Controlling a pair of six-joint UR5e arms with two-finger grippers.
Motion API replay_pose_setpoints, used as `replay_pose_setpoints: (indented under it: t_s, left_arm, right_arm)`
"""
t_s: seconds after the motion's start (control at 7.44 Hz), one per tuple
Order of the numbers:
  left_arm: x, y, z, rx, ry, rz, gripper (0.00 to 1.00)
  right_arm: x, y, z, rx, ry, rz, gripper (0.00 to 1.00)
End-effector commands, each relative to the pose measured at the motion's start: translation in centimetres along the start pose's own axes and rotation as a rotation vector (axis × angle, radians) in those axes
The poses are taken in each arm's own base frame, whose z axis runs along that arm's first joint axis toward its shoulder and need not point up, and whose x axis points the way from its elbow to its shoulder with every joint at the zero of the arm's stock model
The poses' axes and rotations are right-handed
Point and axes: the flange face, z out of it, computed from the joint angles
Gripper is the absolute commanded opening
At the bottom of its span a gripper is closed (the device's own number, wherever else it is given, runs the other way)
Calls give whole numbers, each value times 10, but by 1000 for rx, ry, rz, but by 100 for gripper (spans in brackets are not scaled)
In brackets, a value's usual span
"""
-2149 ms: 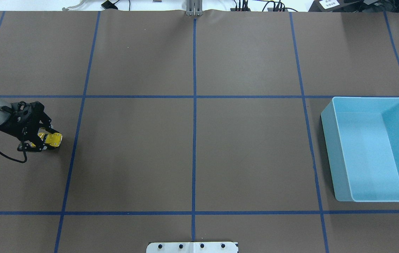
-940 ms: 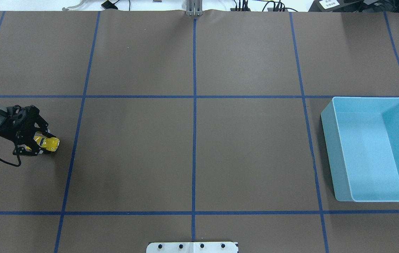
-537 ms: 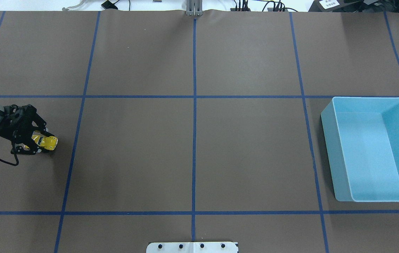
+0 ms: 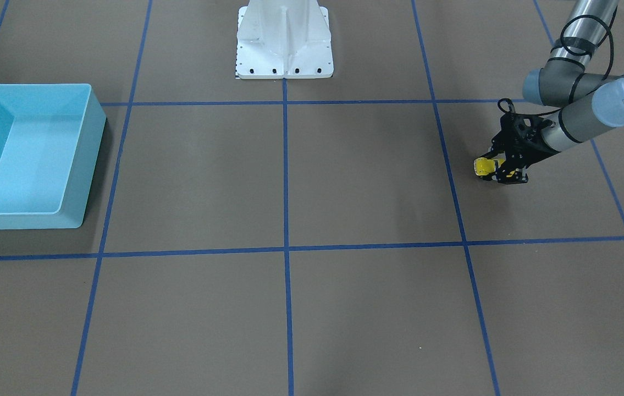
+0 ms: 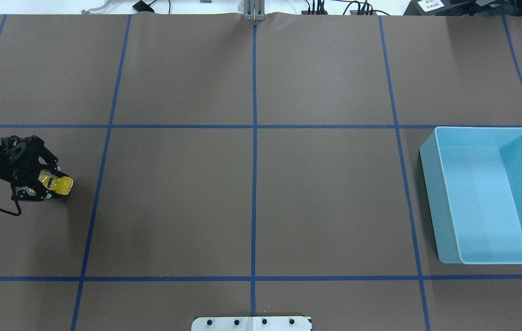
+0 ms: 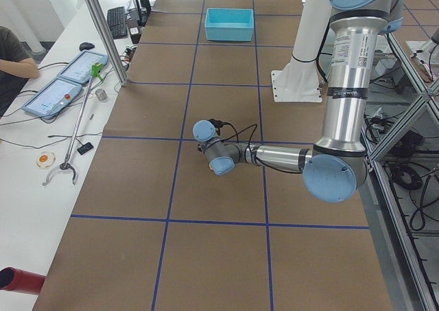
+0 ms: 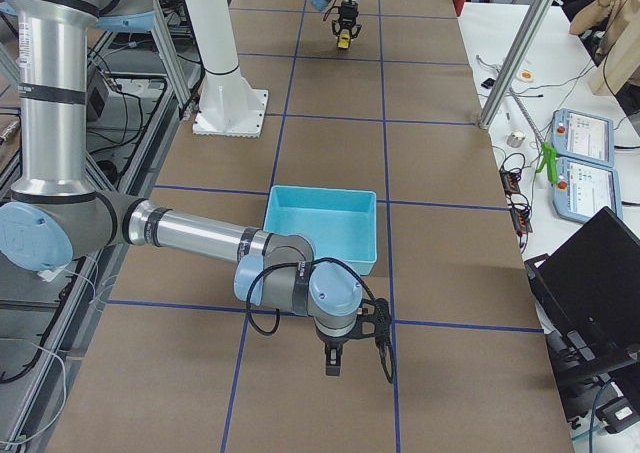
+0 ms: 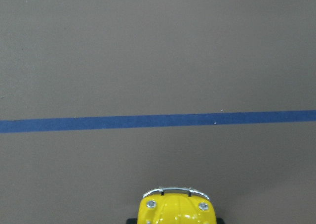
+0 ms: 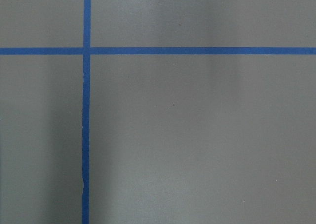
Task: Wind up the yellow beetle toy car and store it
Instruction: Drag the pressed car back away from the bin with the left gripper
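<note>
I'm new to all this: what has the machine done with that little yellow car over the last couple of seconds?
The left gripper, its fingers closed on the yellow beetle toy car, has moved a short way toward the robot's left end of the table, away from the light-blue bin, taking the car with it. Nothing was let go. The bin stayed where it was.

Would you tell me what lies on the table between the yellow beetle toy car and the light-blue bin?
Only bare brown table crossed by blue tape lines separates the yellow beetle toy car from the light-blue bin; the overhead view shows it.
</note>
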Motion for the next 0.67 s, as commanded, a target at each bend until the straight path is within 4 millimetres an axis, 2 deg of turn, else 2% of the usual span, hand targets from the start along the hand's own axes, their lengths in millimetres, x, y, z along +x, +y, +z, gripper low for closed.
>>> replay_pose_setpoints:
  t_s: [0.0,0.54]
  left_arm:
    - [0,12,-1,10,13,-6,0]
    - [-1,41,-4,32,0,-1,0]
  right_arm:
    - [0,0,0,-1,0,-1,100]
    - [0,0,0,0,0,0,100]
